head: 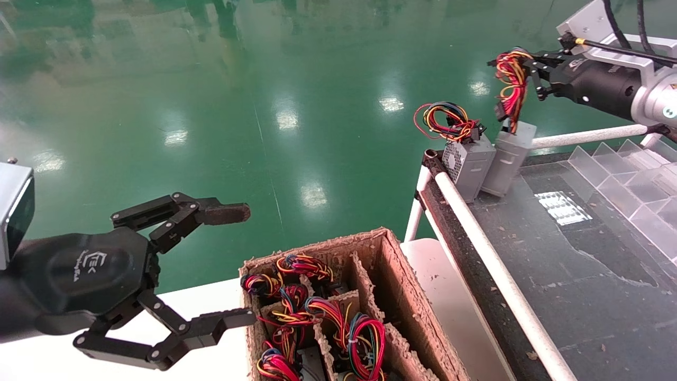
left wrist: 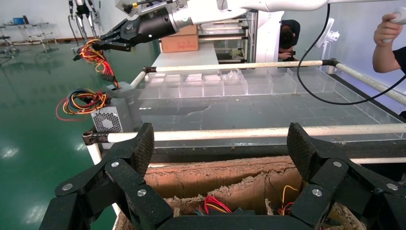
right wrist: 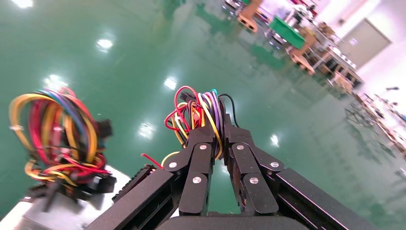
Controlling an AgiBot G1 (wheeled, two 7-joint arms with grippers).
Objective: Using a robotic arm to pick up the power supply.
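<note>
The power supply was being set down by its wire bundle, clamped in the right gripper; a clean release was needed next.

Dark bench edged by white rails, speckled with debris. At its far corner, two grey boxes, touching. Along the right, clear dividers.

Two grey power supplies: one power supply beside its twin on the bench. Two grippers: robotic arm and left gripper, two fingers each. One cardboard box of several wire bundles.
</note>
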